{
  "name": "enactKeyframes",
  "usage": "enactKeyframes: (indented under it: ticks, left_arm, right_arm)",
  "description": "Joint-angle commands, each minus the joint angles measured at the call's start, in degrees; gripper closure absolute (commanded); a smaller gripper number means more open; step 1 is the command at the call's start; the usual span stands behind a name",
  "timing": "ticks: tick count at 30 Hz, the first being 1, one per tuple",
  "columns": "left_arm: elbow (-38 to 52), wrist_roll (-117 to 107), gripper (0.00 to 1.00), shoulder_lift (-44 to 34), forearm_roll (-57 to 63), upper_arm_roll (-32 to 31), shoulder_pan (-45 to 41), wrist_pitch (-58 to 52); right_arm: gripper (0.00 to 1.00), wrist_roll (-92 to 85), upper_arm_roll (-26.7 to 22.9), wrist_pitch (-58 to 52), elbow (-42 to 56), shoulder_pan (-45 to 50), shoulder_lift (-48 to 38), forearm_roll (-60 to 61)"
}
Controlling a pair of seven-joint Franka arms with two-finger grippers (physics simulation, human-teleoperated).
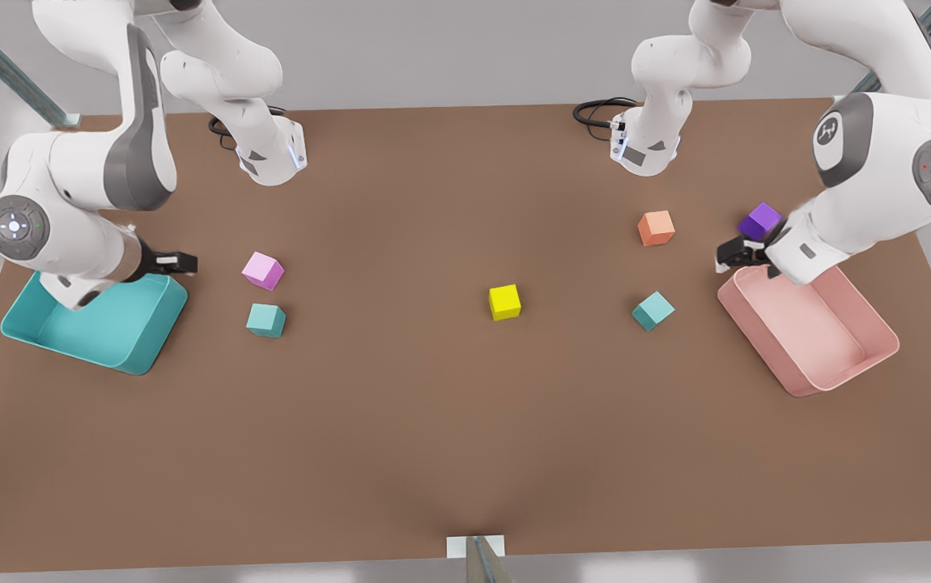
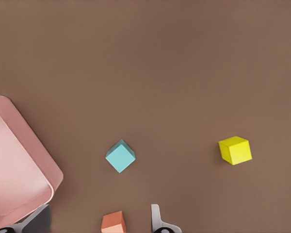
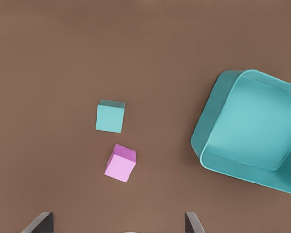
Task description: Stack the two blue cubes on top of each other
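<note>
Found the two blue cubes well apart on the bench, each resting flat on it, not yet stacked. Placed the first blue cube at the front view's left, just below the pink cube and near the teal bin. Placed the second blue cube at the front view's right, turned corner-on, between the yellow cube and the pink bin, below the orange cube.

Saw the right hand hovering by the teal bin's upper rim at the front view's left, fingers spread wide, grasping nothing. Saw the left hand at the front view's right, over the pink bin's upper corner and beside the purple cube, likewise spread and empty.

Judged both cubes light, rigid and smooth-faced, so liable to slip or twist if pinched on corners. Judged it best to take either across two opposite flat faces at about mid-height, with the hand first turned square to those faces, above all for the rotated second one. Expected the stack to forgive little offset.
</note>
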Motion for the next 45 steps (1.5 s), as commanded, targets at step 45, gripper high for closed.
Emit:
enactKeyframes:
  ticks: [45]
  left_arm:
    - [9.7,-4.8,0.00,15.6,9.7,-5.2,1.5,-0.8]
  right_arm:
    - [0.00,27.0,7.2,44.2,-34.5,-4.4,10.6,13.5]
